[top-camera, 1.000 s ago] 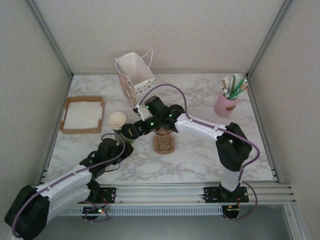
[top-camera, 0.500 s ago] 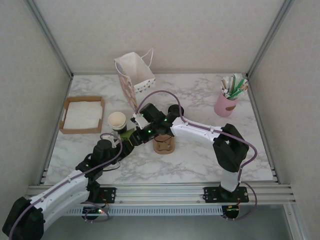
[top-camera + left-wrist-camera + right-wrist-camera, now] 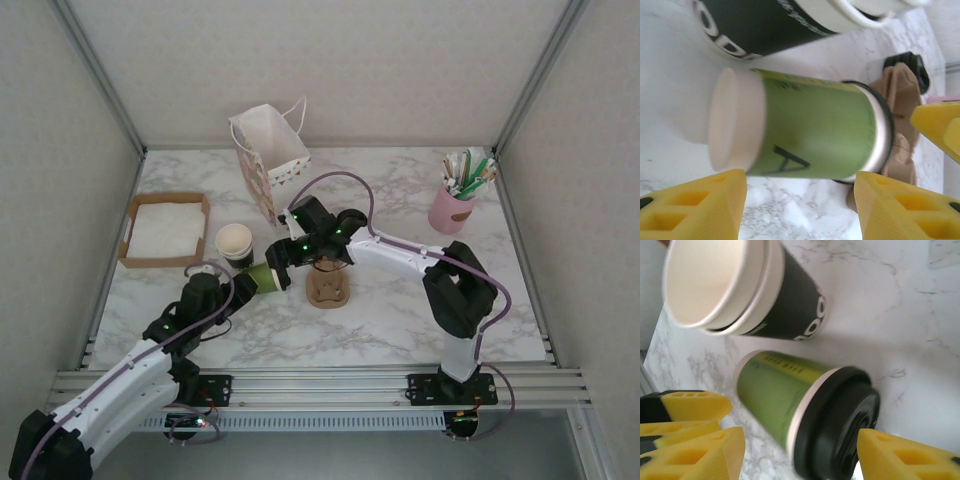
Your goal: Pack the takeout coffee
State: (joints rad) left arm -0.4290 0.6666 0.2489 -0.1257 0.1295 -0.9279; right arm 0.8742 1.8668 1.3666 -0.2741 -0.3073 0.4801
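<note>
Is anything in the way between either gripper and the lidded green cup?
Nothing visible. The lidded cup lies on its side directly ahead of the open left gripper and right gripper; the cup stack stands beside it.

The takeout coffee (image 3: 262,277) lay sideways on the surface (image 3: 400,320) between the left claw (image 3: 243,289) and right claw (image 3: 281,268), cup stack (image 3: 235,242) just beyond.

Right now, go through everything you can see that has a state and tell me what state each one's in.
takeout coffee: lying on its side, lid on
cup stack: upright, no lid
paper bag: standing, mouth open
cardboard carrier: lying flat, no cup in it
pink holder: upright, full of sticks
left pincer: open, close to the coffee
right pincer: open, at the coffee's lid end
</note>
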